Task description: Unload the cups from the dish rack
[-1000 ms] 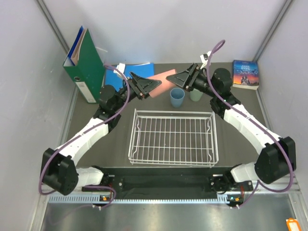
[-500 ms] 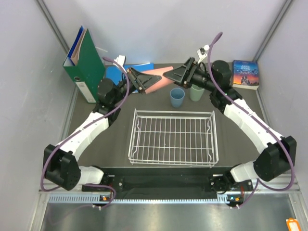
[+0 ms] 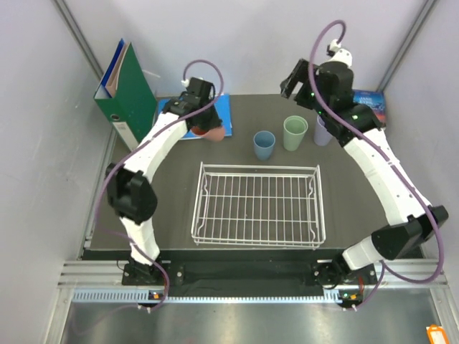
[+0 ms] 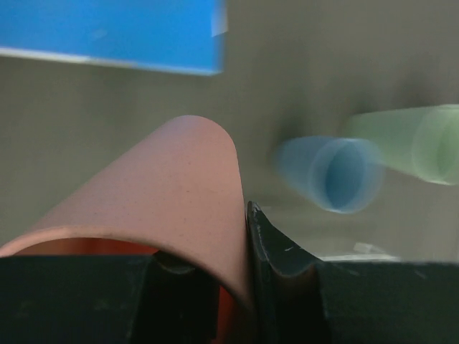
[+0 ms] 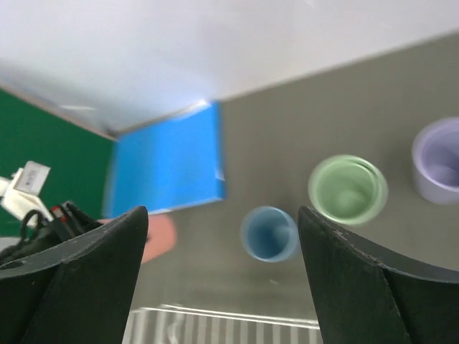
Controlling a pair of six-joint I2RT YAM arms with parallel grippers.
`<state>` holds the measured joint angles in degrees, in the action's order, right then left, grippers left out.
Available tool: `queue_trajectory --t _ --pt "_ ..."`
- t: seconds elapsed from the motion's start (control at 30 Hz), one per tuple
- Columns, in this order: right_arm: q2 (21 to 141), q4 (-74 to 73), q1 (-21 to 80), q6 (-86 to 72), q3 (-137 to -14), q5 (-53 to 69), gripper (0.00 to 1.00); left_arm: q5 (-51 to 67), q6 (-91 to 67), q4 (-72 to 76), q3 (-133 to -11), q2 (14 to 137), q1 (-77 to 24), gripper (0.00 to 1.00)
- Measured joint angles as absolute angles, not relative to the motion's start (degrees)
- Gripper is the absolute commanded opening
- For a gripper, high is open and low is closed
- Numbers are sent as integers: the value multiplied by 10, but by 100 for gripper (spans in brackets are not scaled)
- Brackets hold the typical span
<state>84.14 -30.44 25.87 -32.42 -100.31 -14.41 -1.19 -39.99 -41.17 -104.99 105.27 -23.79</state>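
Entry: pink cup, held by my left pincer beyond the rack; right pincer gaped empty. Next due, I judged: setting down, releasing.

A robot lab cell: plain grey walls, aluminium rail, green binder.

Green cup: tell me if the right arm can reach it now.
Probably yes: the right gripper hangs open above the green cup, upright with nothing over it, though the blue cup and lavender cup flank it closely.
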Motion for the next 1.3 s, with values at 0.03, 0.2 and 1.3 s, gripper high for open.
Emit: queue_trajectory --t 0.03,0.2,1.3 --pt "850 -321 260 -318 -1002 -160 84 -36 -386 -442 -1059 1079 -241 0" --pt "873 -372 267 -295 -986 -202 83 -115 -326 -558 -1124 1181 -258 0" --pt "881 -385 272 -284 -933 -205 84 -114 -286 -571 -1221 1318 -302 37"
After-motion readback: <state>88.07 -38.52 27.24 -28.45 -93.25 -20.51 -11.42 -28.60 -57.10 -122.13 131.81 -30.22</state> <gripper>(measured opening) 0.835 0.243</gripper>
